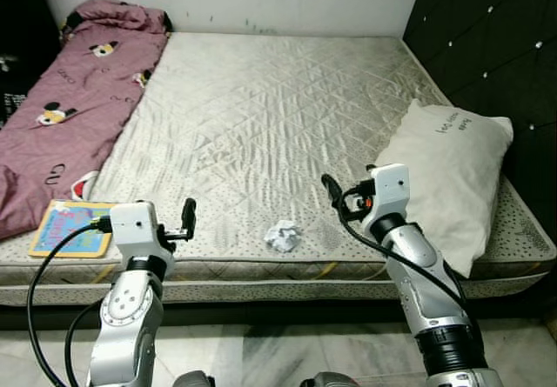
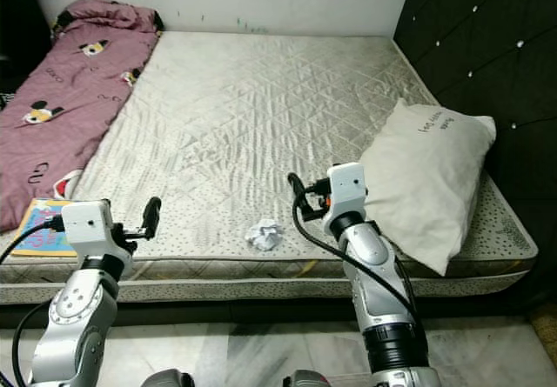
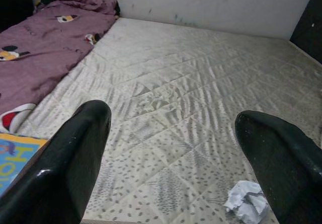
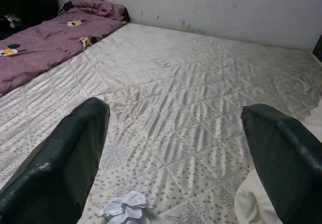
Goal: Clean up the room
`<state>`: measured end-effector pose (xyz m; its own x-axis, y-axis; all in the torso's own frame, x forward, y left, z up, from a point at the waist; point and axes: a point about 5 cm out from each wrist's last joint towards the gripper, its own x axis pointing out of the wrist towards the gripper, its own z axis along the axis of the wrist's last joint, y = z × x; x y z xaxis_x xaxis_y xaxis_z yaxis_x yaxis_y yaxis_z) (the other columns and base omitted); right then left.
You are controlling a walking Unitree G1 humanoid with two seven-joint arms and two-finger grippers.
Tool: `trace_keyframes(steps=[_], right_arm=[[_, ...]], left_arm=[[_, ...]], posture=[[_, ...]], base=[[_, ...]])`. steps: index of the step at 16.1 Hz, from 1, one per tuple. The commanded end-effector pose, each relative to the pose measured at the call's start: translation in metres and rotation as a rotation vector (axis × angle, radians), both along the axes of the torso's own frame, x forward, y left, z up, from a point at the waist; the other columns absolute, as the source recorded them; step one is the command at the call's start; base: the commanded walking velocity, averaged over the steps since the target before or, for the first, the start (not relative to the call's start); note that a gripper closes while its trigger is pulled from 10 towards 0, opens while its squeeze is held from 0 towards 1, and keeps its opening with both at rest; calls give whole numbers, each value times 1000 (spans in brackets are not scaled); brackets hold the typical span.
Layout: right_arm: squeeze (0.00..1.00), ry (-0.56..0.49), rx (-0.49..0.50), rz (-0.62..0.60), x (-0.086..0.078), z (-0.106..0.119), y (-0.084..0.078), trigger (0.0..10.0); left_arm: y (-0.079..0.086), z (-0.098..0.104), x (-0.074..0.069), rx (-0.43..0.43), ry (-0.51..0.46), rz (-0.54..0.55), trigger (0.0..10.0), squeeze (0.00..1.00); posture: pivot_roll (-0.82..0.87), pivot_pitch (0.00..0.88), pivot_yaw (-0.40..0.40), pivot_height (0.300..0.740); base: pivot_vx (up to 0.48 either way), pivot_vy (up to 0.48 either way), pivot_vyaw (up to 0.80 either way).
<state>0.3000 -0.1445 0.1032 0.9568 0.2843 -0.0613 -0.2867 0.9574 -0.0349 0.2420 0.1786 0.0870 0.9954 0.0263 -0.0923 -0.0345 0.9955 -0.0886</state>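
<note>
Crumpled paper point(image 1: 282, 236): near mattress point(image 1: 261, 100) edge, between both grippers. Left gripper point(image 1: 188, 217) and right gripper point(image 1: 332, 189) spread wide, empty. Recommended: descend directly overhead, pinch the wad's centre.

Both arms are raised forward, left pincer point(image 1: 188, 216) and right pincer point(image 1: 331, 187) spread wide.

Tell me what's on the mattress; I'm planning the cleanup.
A paper wad, pillow, purple blanket and book lie on it; anything under the blanket or pillow is hidden.
</note>
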Motion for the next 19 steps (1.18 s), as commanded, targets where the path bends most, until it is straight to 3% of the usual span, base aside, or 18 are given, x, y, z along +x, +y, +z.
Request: trace_keyframes(steps=[1,13,19], right_arm=[[0,-17,0,-4,1,5,-1,10000],[0,-16,-18,5,1,6,-2,10000],[0,-14,-4,-2,-1,2,3,10000]], left_arm=[[-1,5,-1,3,-27,-12,10000,0],[-4,2,-3,-6,-13,-26,10000,0],[-5,0,-3,-2,-1,-47,10000,0]], posture=[[-52,0,-41,740],[-45,0,-62,740],[-54,0,-30,740]], base=[[262,0,0],[279,0,0],[298,0,0]])
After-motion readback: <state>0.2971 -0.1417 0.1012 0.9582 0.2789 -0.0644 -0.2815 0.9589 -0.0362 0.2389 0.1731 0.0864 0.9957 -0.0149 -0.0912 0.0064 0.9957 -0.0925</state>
